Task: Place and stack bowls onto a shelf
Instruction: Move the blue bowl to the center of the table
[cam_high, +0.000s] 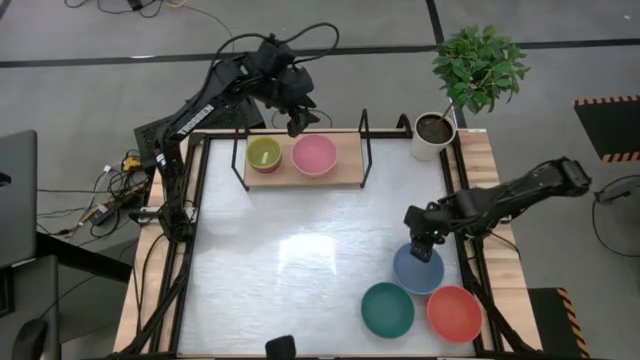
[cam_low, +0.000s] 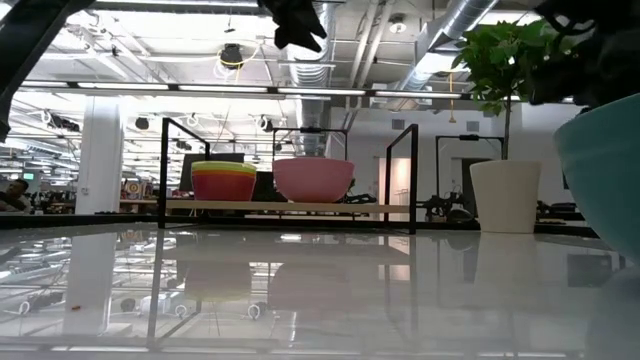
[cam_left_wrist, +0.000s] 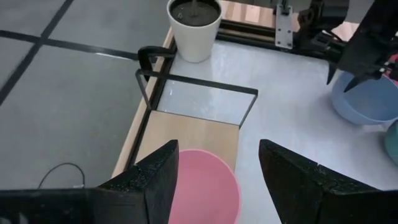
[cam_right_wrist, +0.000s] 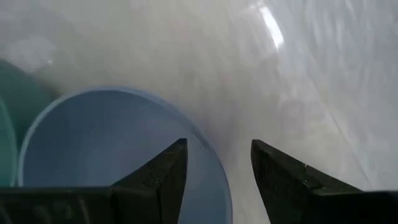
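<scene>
On the wooden shelf (cam_high: 345, 170) at the table's far side stand a stack of small bowls with a lime-green one on top (cam_high: 264, 154) and a pink bowl (cam_high: 314, 155); both also show in the low view (cam_low: 224, 180) (cam_low: 313, 180). My left gripper (cam_high: 303, 120) (cam_left_wrist: 217, 180) is open and empty above the pink bowl (cam_left_wrist: 205, 186). My right gripper (cam_high: 425, 245) (cam_right_wrist: 217, 180) is open over the far rim of the blue bowl (cam_high: 418, 270) (cam_right_wrist: 112, 149), one finger over its inside and one over the table outside it. A teal bowl (cam_high: 387, 309) and a red bowl (cam_high: 454, 313) rest on the table near it.
A white plant pot (cam_high: 434, 135) with a green plant stands at the far right corner beside the shelf. The shelf's black posts (cam_high: 364, 150) rise around the board. The white tabletop (cam_high: 300, 260) is bare in its middle and left. The teal bowl fills the low view's right edge (cam_low: 605, 170).
</scene>
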